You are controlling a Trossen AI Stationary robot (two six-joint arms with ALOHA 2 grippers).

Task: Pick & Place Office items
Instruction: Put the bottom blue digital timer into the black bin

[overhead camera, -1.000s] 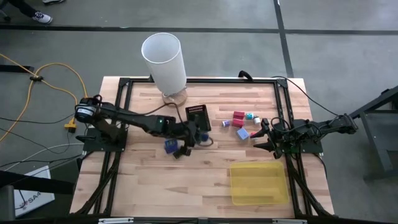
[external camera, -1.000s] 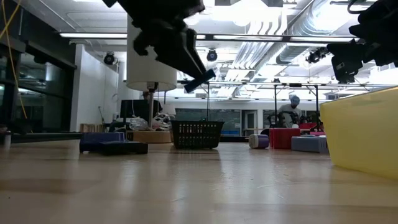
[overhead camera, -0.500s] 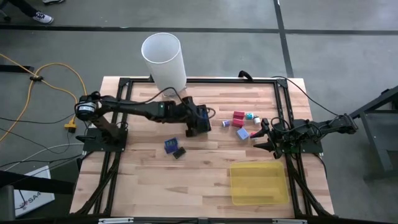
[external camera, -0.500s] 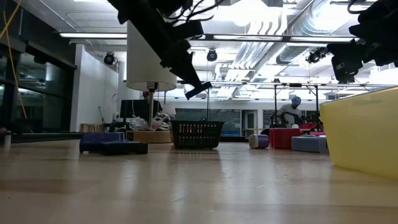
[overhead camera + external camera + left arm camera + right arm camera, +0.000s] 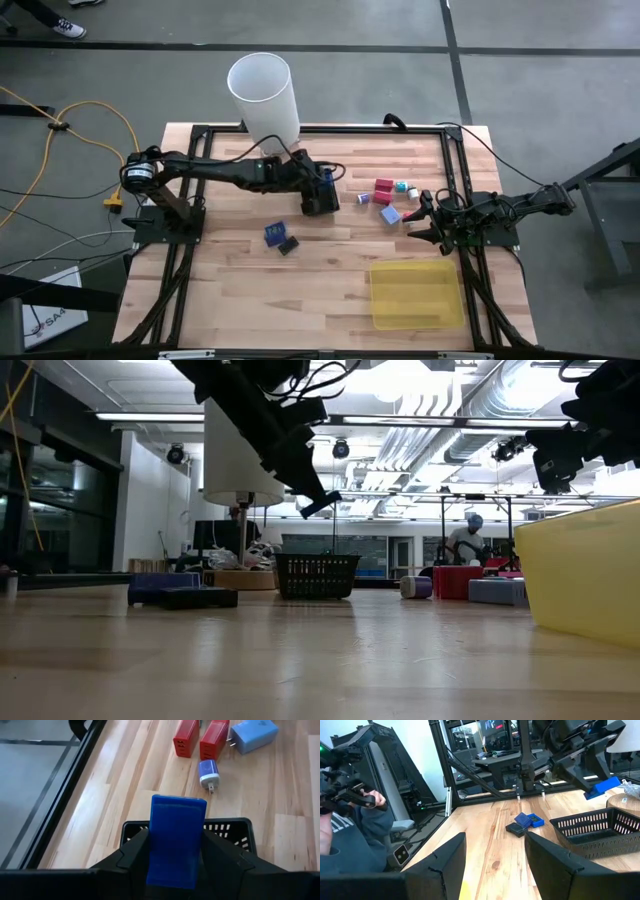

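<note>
My left gripper (image 5: 323,186) hangs over the black mesh box (image 5: 320,203), shut on a flat blue office item (image 5: 177,820). In the low view this blue item (image 5: 320,504) is tilted well above the box (image 5: 317,575). Another blue item (image 5: 274,232) and a black one (image 5: 288,245) lie on the table nearer the front. Red blocks (image 5: 384,186), a pale blue block (image 5: 390,214), a purple piece (image 5: 363,198) and white/teal pieces (image 5: 404,188) lie right of the box. My right gripper (image 5: 424,221) waits open at the table's right side. My left gripper pinches the blue item by its two long side edges (image 5: 153,851) between the two fingers. The fingers slant down from the table's left and lie along the item, whose free end sticks out ahead of them. It is lifted clear, tilted, above the mesh box.
A tall white cylinder (image 5: 264,100) stands on a wooden base at the table's far edge, close behind the box. A translucent yellow tray (image 5: 417,293) lies at the near right. A person (image 5: 345,815) sits beyond the table's left side.
My left gripper has swung toward the table's far edge, from above the blue and black items on the table to over the mesh box. It stayed shut on the blue item and rolled about its own axis. In the last half second it has hardly moved.
</note>
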